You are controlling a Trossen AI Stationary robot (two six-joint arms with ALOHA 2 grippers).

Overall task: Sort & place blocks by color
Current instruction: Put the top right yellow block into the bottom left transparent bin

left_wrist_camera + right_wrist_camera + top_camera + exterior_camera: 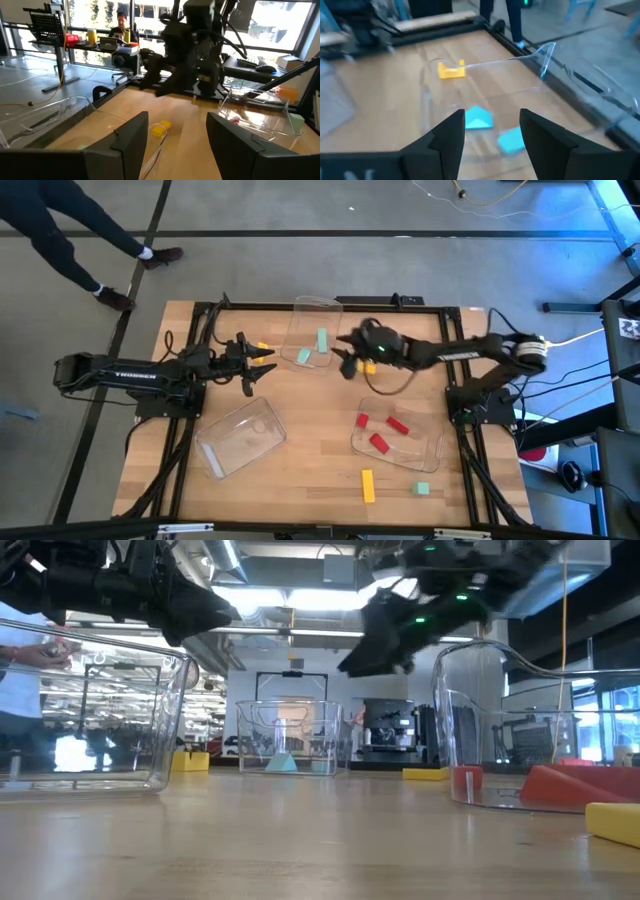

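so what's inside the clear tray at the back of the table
Two mint green blocks lie in the back tray. The right pincer, open, hangs at its edge and hides a little of the floor there. No other colours show inside.

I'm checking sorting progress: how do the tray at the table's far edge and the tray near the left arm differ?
The far tray holds two mint green blocks; the near-left tray looks empty. The far tray lies roughly square to the table edges, while the near-left tray sits skewed. The right gripper, fingers open, is beside the far tray; no gripper is at the near-left tray. Both are clear plastic rectangular trays.
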